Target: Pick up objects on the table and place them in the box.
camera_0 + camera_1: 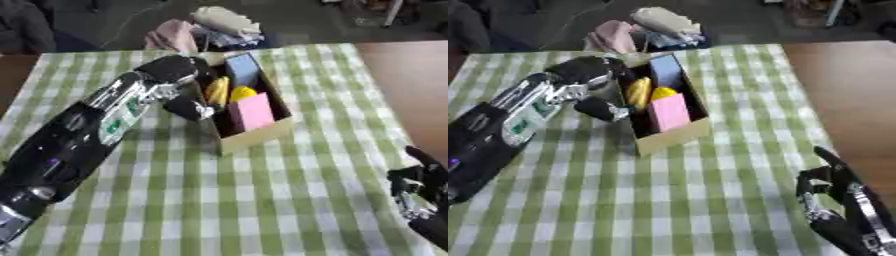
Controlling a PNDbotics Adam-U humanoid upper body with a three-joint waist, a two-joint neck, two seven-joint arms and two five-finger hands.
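A cardboard box [259, 134] stands on the green-checked table. Inside it lie a pink block [252, 112], a yellow round thing [242, 92], a yellow banana-like thing [217, 90] and a blue block [241, 69]. My left hand [185, 85] reaches from the lower left to the box's left wall, its fingers hanging over that edge and its thumb [191, 109] outside the wall. I see nothing held in it. My right hand [833, 187] hovers open at the lower right, fingers up, well away from the box.
The brown bare table top [411, 85] shows at the right beyond the cloth. Crumpled pink and white cloth items [197, 30] lie past the table's far edge behind the box.
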